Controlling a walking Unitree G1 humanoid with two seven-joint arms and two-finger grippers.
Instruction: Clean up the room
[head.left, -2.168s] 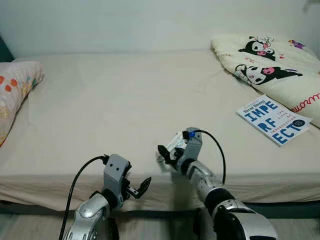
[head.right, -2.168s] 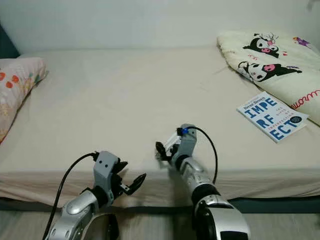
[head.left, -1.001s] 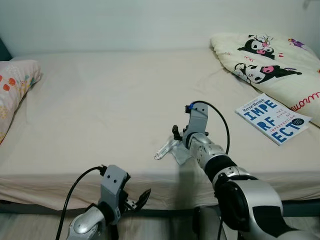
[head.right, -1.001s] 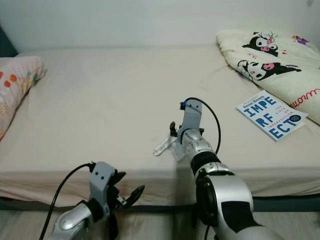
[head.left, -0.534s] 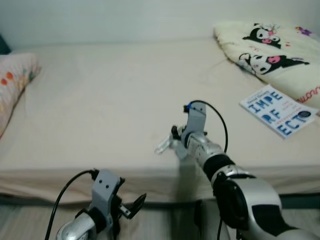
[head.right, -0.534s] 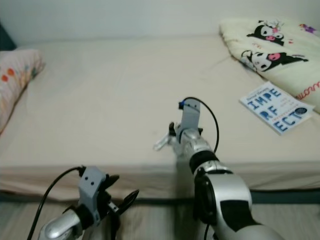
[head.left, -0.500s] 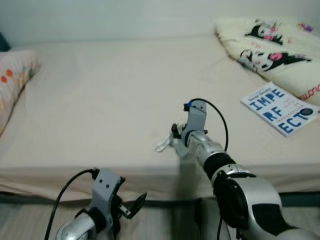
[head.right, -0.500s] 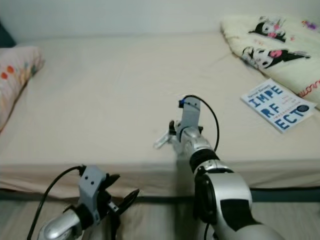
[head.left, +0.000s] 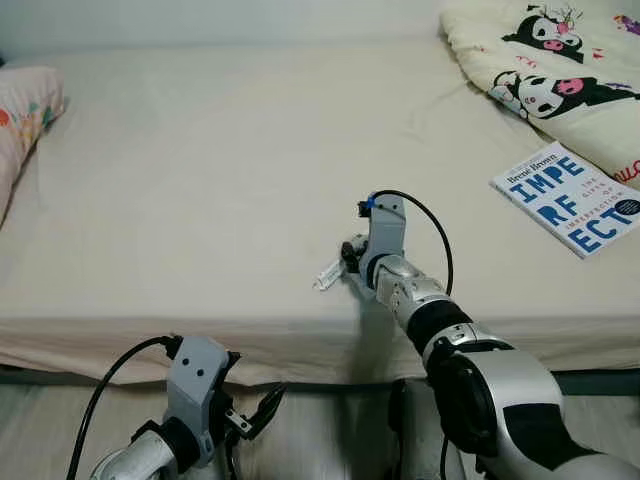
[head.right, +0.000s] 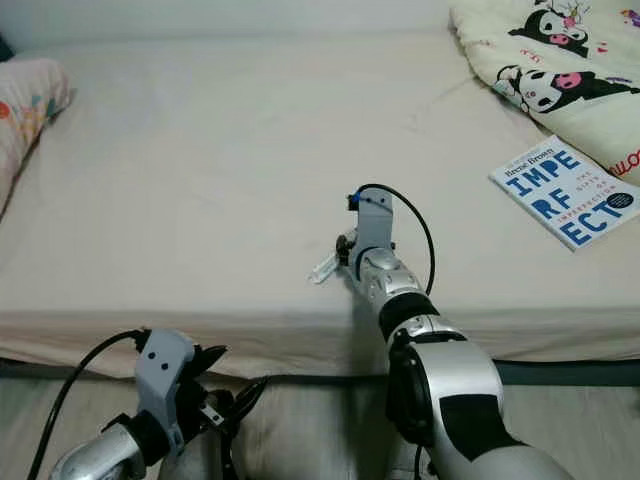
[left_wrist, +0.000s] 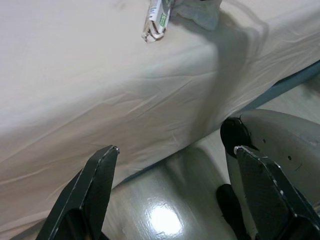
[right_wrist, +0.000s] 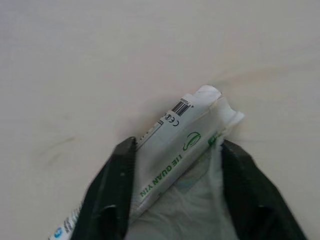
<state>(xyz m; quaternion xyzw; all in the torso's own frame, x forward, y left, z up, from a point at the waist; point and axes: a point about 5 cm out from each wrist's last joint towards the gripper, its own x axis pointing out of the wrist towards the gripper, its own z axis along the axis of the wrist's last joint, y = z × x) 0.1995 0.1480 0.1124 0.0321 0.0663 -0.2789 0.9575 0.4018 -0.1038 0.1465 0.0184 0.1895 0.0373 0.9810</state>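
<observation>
Head views: right gripper (head.left: 350, 262) was out over the beige-sheeted bed (head.left: 200, 180), near its front edge, on a small white crinkled plastic wrapper (head.left: 328, 272) lying flat on the sheet; one end of the wrapper stuck out toward the robot's left. A blue-and-white paperback book (head.left: 577, 199) lay well apart to the right, just beside a cream cartoon-print quilt (head.left: 560, 80); a pink patterned pillow (head.left: 25, 110) sat at the far left. Left gripper (head.left: 250, 418) hung below the mattress edge, idle. Left wrist view: left fingers (left_wrist: 95, 185) spread wide with nothing between them, grey glossy floor (left_wrist: 165, 220) and the bed side ahead, wrapper visible up top. Right wrist view: both black fingers (right_wrist: 117, 185) flanked the wrapper with green print, touching or nearly touching its sides, not obviously clamped hard. Judged step: grasping litter off the bed. Next move likely needs a firm pinch, then a straight lift; thin film could slip or crumple out.
</observation>
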